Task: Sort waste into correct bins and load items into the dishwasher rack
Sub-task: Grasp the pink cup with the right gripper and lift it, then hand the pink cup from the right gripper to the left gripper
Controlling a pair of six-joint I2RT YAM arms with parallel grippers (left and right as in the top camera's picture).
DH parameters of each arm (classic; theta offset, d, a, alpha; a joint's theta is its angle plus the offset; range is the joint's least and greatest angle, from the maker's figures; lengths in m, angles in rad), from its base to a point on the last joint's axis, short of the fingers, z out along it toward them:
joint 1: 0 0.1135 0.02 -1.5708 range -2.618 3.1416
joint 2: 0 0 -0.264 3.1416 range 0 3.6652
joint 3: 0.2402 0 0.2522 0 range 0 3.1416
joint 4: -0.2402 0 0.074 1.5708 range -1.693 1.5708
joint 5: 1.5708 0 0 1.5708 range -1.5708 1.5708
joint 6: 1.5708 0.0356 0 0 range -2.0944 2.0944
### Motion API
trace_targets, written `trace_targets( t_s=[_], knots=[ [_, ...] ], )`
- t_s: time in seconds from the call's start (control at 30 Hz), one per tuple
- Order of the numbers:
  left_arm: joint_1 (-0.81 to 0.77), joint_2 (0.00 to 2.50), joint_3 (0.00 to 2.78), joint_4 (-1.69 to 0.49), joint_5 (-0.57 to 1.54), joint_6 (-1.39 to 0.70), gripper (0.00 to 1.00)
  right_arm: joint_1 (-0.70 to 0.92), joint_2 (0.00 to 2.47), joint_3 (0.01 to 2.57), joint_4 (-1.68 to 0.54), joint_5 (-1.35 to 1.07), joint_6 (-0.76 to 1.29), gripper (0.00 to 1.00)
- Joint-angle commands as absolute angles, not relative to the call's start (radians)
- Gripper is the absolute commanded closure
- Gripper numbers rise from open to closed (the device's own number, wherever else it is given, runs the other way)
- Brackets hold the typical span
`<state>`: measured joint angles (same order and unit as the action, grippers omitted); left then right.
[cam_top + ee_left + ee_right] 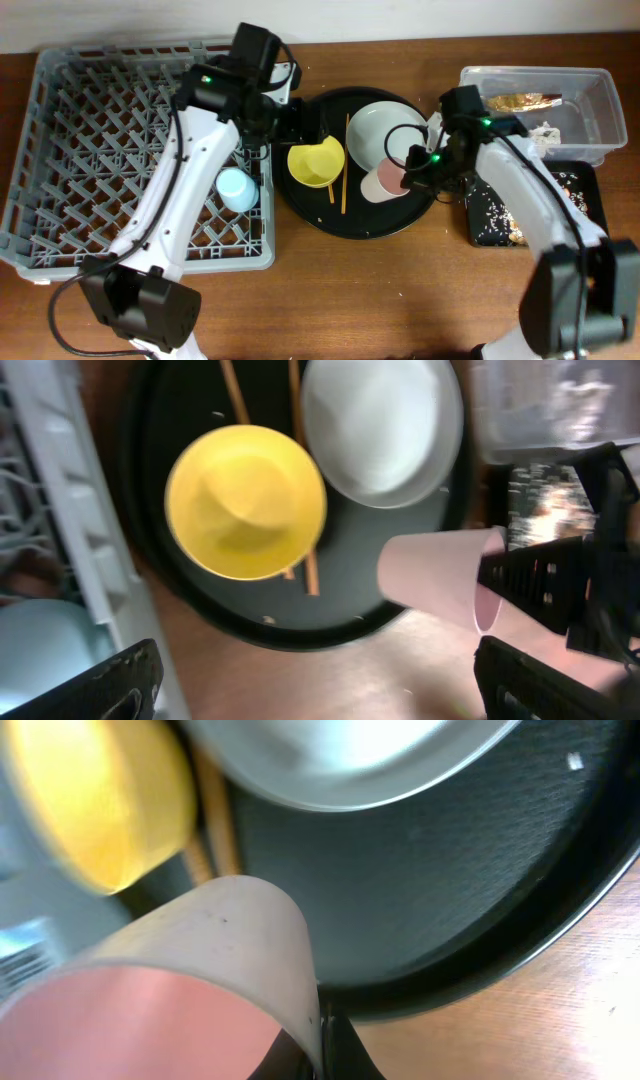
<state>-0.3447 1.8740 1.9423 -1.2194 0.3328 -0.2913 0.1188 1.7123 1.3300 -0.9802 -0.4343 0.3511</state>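
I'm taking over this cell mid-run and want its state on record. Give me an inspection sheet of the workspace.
Surface: brown wooden table.
Job's things: blue cup in dishwasher rack; yellow bowl, plate, chopsticks on round black tray; wrapper, tissue in clear tub; rice scraps in shallow black tray.
Clutter: nothing seen.
End effectors: left end effector open near yellow bowl; right end effector shut on pink cup rim, cup held tilted above round tray.
Cables: black cable loops over plate by right arm.
Surroundings: nothing seen.
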Motion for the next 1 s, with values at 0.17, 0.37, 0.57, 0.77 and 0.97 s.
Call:
trace_targets(
  t_s=[0.17, 0.37, 0.57, 0.77, 0.97],
  knots=[
    [-0.237, 1.885, 1.935, -1.230, 0.757, -0.199, 0.01, 0.094, 1.542, 1.327, -1.007, -0.712, 0.217, 0.96],
    [-0.197, 1.930, 1.898, -1.231, 0.965, -0.147, 0.01, -0.016, 1.541, 1.308, -1.048, -0.902, 0.073, 0.96],
    [-0.197, 2.012, 1.898, -1.219, 1.216, -0.102, 0.01, -0.089, 1.541, 1.201, -0.999, -1.095, -0.027, 0.96],
    [-0.198, 2.031, 1.898, -1.215, 1.387, -0.076, 0.01, -0.090, 1.542, 1.148, -0.820, -1.311, -0.018, 0.96],
    [-0.207, 2.031, 1.898, -1.216, 1.482, -0.051, 0.01, -0.092, 1.543, 1.148, -0.623, -1.393, 0.100, 0.96]
  ],
)
